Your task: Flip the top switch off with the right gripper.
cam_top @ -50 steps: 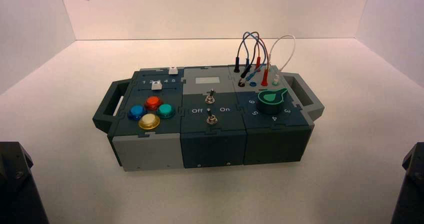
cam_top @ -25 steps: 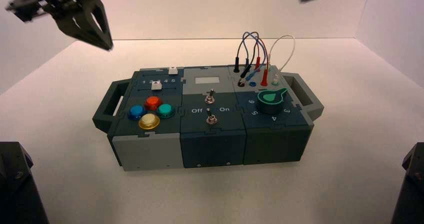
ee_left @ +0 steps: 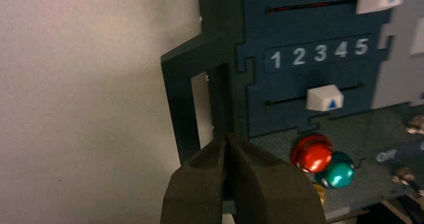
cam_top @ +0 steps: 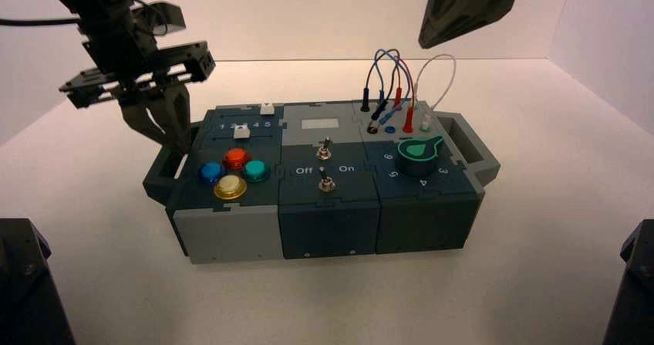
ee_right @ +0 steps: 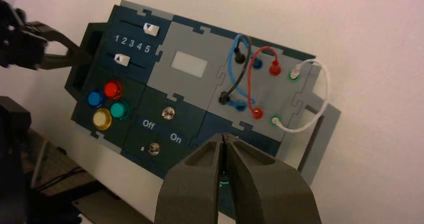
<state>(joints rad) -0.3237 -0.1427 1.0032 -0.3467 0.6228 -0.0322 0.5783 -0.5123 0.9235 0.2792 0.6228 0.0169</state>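
"Where's the top switch?"

"The tiny silver metal toggle lever [cam_top: 324, 150] stands on the box's dark teal middle panel, between the white 'Off On' print [ee_right: 162, 131] and the grey panel [ee_right: 186, 58]."

"And the right gripper?"

"That black gripper with long tapered fingers [cam_top: 424, 44] is in the air, its fingers together. The switch lies to the left of their tips and nearer the box's front, well apart from them."

"The left one?"

"The similar black left gripper [cam_top: 185, 149] hangs by the dark left handle [ee_left: 181, 103], fingers together too."

Lab-like setting, with plain white walls [cam_top: 324, 13] around a tabletop [cam_top: 555, 206].
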